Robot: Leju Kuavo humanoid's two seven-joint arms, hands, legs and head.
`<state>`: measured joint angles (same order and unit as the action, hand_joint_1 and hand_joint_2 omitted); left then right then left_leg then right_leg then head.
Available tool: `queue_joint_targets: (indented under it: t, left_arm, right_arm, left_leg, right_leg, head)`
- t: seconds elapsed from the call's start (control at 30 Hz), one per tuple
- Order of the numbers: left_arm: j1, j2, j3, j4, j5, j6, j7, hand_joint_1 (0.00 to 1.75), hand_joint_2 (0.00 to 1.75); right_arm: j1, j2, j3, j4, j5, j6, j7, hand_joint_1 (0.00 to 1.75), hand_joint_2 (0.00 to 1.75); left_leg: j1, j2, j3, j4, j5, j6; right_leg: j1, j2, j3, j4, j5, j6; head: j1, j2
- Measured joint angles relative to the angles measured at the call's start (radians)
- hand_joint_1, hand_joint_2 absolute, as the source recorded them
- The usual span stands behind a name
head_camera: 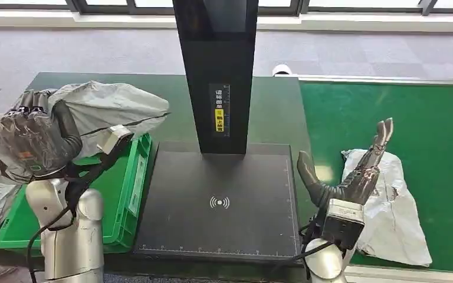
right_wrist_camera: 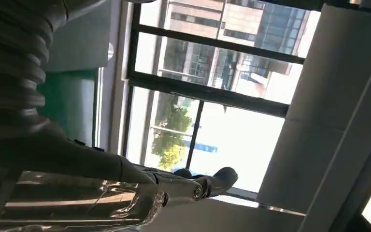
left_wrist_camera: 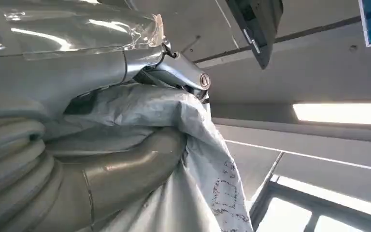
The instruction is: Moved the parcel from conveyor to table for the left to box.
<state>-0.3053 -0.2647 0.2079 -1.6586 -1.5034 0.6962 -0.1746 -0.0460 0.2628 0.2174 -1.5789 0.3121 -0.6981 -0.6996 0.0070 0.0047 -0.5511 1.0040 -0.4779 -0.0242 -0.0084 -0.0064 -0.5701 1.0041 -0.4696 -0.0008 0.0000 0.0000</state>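
The left hand (head_camera: 35, 141) is raised at the near left, above the green box (head_camera: 127, 194), its fingers wrapped around a grey parcel (head_camera: 103, 109) that bulges out from the hand toward the black scanner post (head_camera: 217, 71). In the left wrist view the same parcel (left_wrist_camera: 193, 159) is pressed between the thumb (left_wrist_camera: 125, 169) and the darker fingers. The right hand (head_camera: 354, 177) stands upright with fingers spread and nothing in it, over the green conveyor (head_camera: 424, 118). A second grey parcel (head_camera: 395, 218) lies flat on the belt just behind that hand, probably not touching it, though the hand covers part of its left side.
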Motion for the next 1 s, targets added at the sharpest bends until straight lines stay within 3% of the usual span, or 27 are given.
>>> queue_joint_targets:
  t: [0.17,0.37,0.63,1.0]
  left_arm:
    - [-0.021,0.057,0.035,0.129,0.044,0.000,0.112,1.75,1.75]
    - [-0.031,0.103,0.079,0.264,0.071,0.000,0.142,1.75,1.75]
    - [-0.048,0.137,0.133,0.395,0.118,0.000,0.212,1.75,1.75]
    - [-0.056,0.151,0.154,0.459,0.119,0.000,0.213,1.75,1.75]
  right_arm:
    - [0.000,0.000,-0.002,-0.020,-0.004,0.000,0.000,0.00,1.75]
    - [0.000,0.000,-0.006,-0.024,-0.007,0.000,0.000,0.00,1.75]
    - [0.000,0.000,-0.013,-0.024,-0.007,0.000,0.000,0.00,1.75]
    - [0.000,0.000,-0.014,-0.024,-0.006,0.000,0.000,0.00,1.75]
  left_leg:
    - [0.000,0.000,0.000,0.000,0.000,0.000]
    - [0.000,0.001,0.000,0.000,0.000,-0.001]
    - [0.000,0.001,0.000,0.000,0.000,-0.001]
    - [0.000,0.001,0.000,0.000,0.001,-0.001]
  right_leg:
    - [0.000,0.001,0.000,0.000,0.000,0.000]
    - [0.001,0.001,-0.001,0.000,0.001,-0.001]
    - [0.000,0.001,-0.001,0.000,0.001,-0.001]
    - [0.000,0.001,0.000,0.000,0.001,-0.001]
  head:
    - [0.000,0.000]
    - [0.000,0.000]
    - [0.000,0.000]
    - [0.000,0.000]
